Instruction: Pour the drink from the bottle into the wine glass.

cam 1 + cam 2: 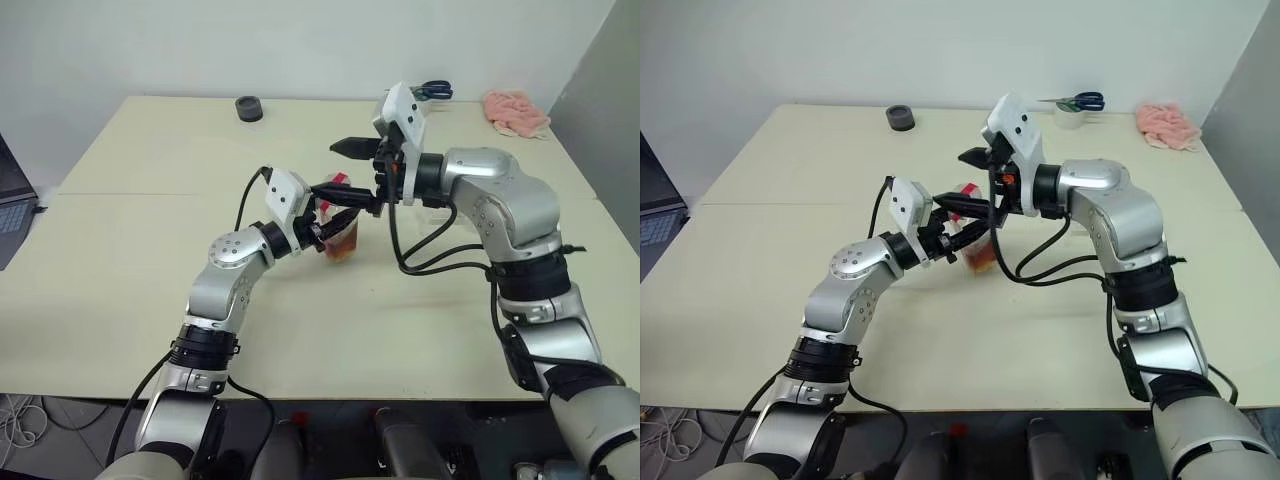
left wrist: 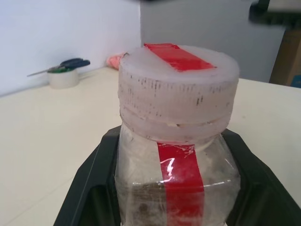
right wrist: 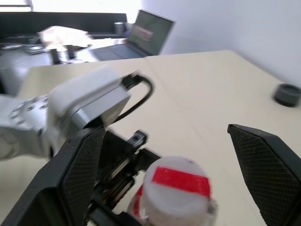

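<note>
**Bottle held at mid-table, cap still on**

At the centre of the frame, the left gripper (image 1: 335, 215) clamps the bottle (image 2: 176, 141) by its body, amber drink (image 1: 342, 247) low inside. The right gripper (image 3: 178, 165) hangs over the white cap (image 3: 176, 186), jaws spread wide and touching nothing. Scissors (image 1: 432, 91) lie at the table's (image 1: 150, 300) far edge, upper right.

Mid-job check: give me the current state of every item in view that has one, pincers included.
bottle: upright, cap on, clamped by the left pincer.
cap: white with a red strip, seated on the bottle's neck.
drink: amber, inside the bottle, none poured.
left pincer: shut on the bottle's body.
right pincer: open wide, fingers either side of the cap, apart from it.
</note>
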You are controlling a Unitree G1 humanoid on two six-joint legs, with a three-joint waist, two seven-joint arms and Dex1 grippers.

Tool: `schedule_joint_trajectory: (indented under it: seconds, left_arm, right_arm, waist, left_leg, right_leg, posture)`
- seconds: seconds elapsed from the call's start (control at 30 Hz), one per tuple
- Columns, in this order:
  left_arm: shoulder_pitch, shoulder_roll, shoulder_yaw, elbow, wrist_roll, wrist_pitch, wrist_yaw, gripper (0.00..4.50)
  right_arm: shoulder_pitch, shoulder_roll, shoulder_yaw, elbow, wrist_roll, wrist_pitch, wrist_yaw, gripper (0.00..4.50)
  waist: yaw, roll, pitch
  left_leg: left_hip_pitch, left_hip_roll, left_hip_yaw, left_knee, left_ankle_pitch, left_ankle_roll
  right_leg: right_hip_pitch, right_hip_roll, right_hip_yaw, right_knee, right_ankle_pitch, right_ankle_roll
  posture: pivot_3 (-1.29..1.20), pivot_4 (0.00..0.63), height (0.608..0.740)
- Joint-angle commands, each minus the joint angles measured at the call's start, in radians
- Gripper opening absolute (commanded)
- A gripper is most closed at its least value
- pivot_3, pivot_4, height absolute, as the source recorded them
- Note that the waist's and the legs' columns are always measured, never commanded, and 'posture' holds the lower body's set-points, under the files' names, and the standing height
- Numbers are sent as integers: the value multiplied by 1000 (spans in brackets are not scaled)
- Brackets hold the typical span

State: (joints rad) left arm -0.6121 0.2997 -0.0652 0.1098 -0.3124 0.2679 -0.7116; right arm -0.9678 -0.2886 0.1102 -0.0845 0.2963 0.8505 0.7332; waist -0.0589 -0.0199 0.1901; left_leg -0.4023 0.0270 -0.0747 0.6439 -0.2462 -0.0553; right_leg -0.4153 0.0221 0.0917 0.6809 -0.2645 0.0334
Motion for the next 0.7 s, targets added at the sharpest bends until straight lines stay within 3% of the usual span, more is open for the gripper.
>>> schedule_joint_trajectory:
  seconds: [0.03, 0.4, 0.5, 0.7]
  left_arm:
    - [-43, -11, 12, -18, -4, -43, -10, 2156]
    - [-50, -17, 13, 8, 2, -61, -24, 2156]
    - [-49, -16, 13, 11, 6, -70, -22, 2156]
    - [-52, -17, 14, 16, 9, -79, -19, 2155]
  right_arm:
    - [32, 54, -45, -150, -1, 139, -174, 4500]
    - [91, 175, -58, -286, -2, 306, -425, 4500]
    - [99, 179, -52, -289, 2, 320, -445, 3931]
    - [86, 186, -66, -262, 4, 306, -474, 1863]
  waist:
    - [3, 0, 0]
    - [2, 0, 0]
    - [2, 0, 0]
    - [1, 0, 0]
  left_leg:
    - [0, 0, 0, 0, 0, 0]
    - [-1, 0, 1, 0, 0, 0]
    - [-1, 0, 1, 0, 0, 0]
    - [-1, 0, 1, 0, 0, 0]
  right_leg:
    - [0, 0, 0, 0, 0, 0]
    - [-1, 0, 0, 0, 0, 0]
    - [-1, 0, 0, 0, 0, 0]
    - [-1, 0, 0, 0, 0, 0]
  posture:
    - [0, 150, 740]
    - [0, 150, 740]
    - [0, 150, 740]
    - [0, 150, 740]
